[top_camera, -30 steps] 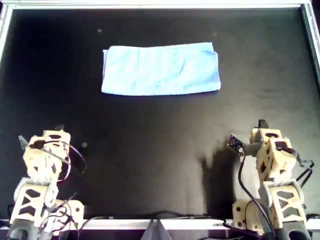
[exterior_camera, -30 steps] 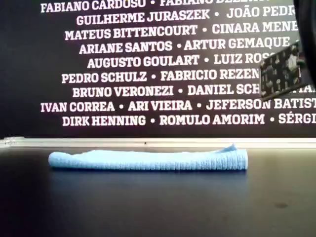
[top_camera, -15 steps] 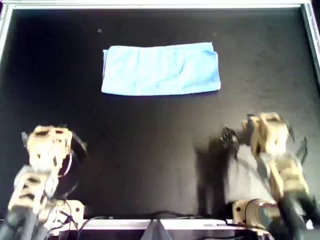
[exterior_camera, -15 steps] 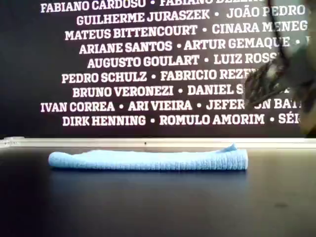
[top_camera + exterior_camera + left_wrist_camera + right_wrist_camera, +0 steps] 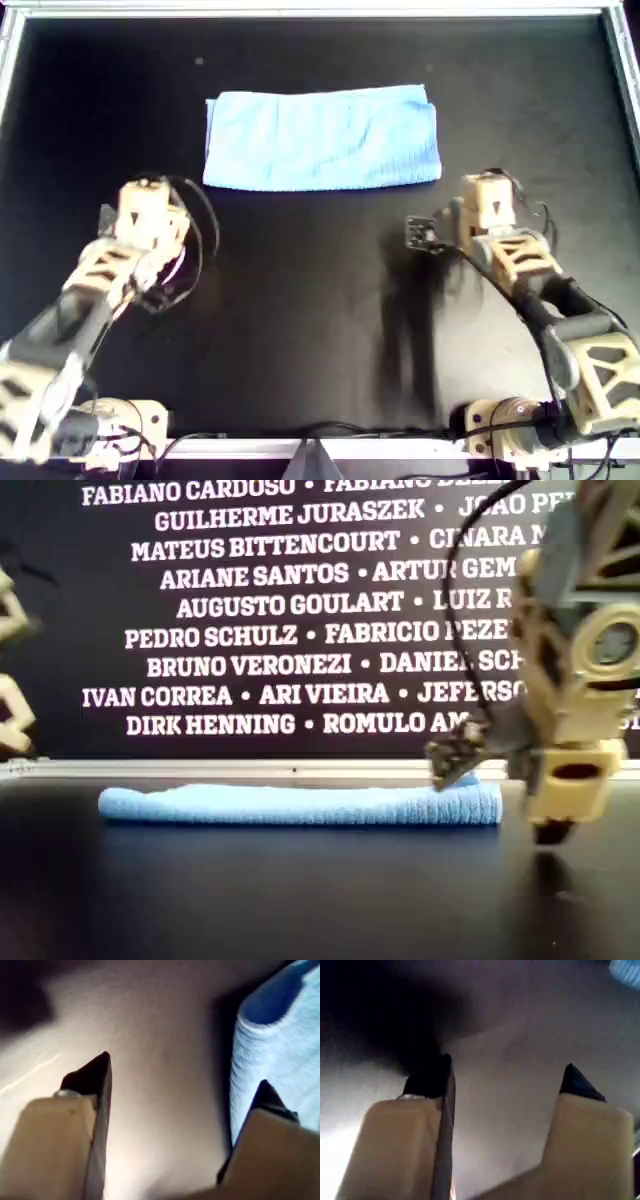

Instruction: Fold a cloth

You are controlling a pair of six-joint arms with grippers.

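Observation:
The cloth [image 5: 322, 137] is a light-blue rectangle lying flat on the black table, toward the far side in the overhead view. It is a low blue strip [image 5: 300, 805] in the exterior view. My left gripper [image 5: 143, 188] hovers just short of the cloth's near corner on the overhead view's left. Its jaws are open and empty in the left wrist view [image 5: 182, 1080], with the cloth's folded edge [image 5: 280, 1045] beside one fingertip [image 5: 267, 1097]. My right gripper [image 5: 487, 185] hovers near the opposite near corner, open and empty [image 5: 506, 1077]. Only a sliver of cloth [image 5: 627, 967] shows there.
A metal rim [image 5: 320, 10] frames the black table [image 5: 300, 300]. A small circuit board [image 5: 418, 233] sticks out from the right arm. Cables [image 5: 195, 250] loop off the left arm. A dark wall with white names [image 5: 260, 600] stands behind the table.
Both arms have swung from the table's near edge toward the cloth, and the grippers now hover close to its near corners. The cloth has not moved.

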